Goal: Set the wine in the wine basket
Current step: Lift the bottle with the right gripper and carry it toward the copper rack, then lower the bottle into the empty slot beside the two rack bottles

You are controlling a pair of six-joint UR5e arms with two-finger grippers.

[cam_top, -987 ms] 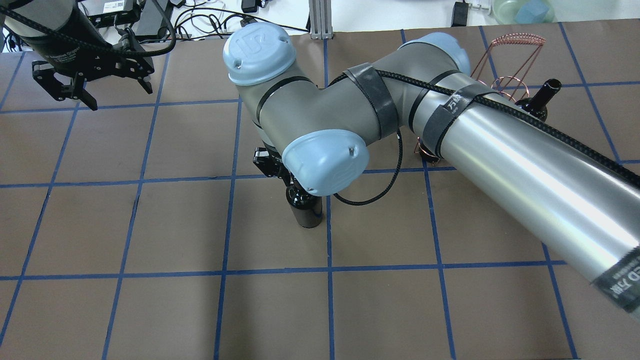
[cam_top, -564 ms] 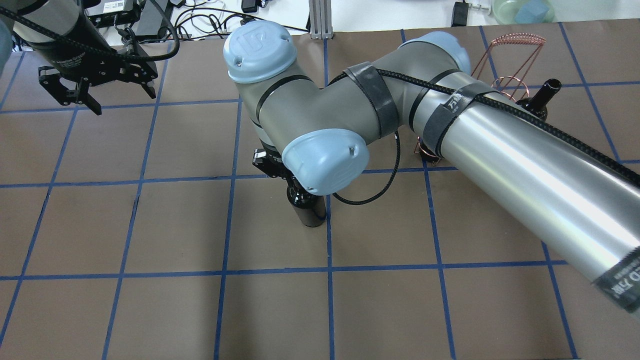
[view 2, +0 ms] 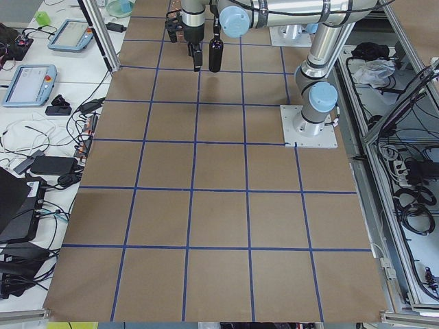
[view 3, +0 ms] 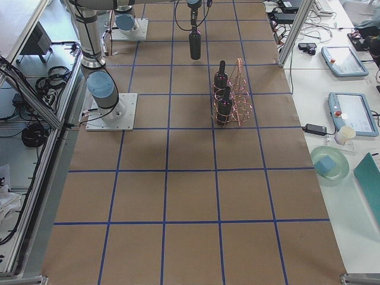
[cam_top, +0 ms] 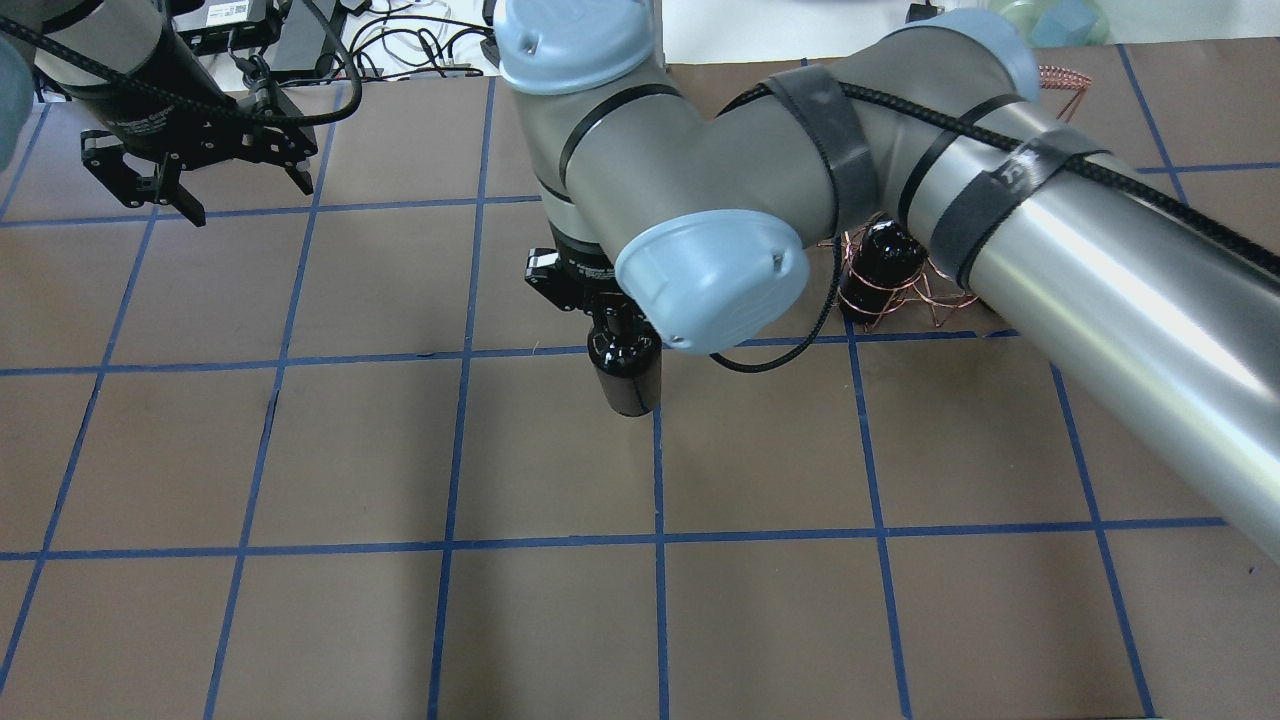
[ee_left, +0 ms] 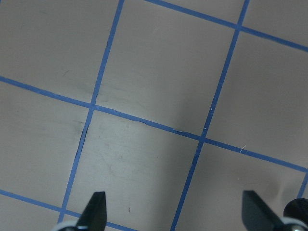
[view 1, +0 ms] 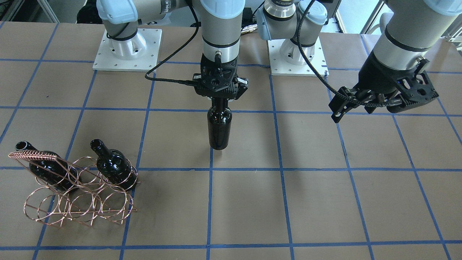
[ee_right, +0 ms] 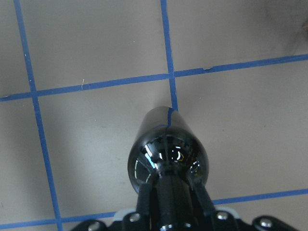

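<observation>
My right gripper [view 1: 219, 99] is shut on the neck of a glossy black wine bottle [view 1: 219, 128], which hangs upright just above the table near its middle. The right wrist view looks down the bottle [ee_right: 168, 151] between the fingers [ee_right: 202, 199]. In the overhead view the bottle [cam_top: 626, 375] shows below my right wrist. The copper wire wine basket [view 1: 77, 200] stands toward the table's right end, clear of the held bottle, with two black bottles [view 1: 114, 167] [view 1: 47, 169] leaning in its rings. My left gripper [cam_top: 248, 200] is open and empty over bare table [ee_left: 175, 219].
The brown paper table top [view 1: 325, 202] has a blue tape grid. My right arm's long forearm [cam_top: 1100, 300] hides most of the basket [cam_top: 900, 295] in the overhead view. Cables and electronics [cam_top: 300, 30] lie beyond the far table edge. Both arm bases [view 1: 126, 47] sit at the robot's side.
My right arm has risen and shifted slightly right with the bottle in its grip. My left gripper has stayed in place.
</observation>
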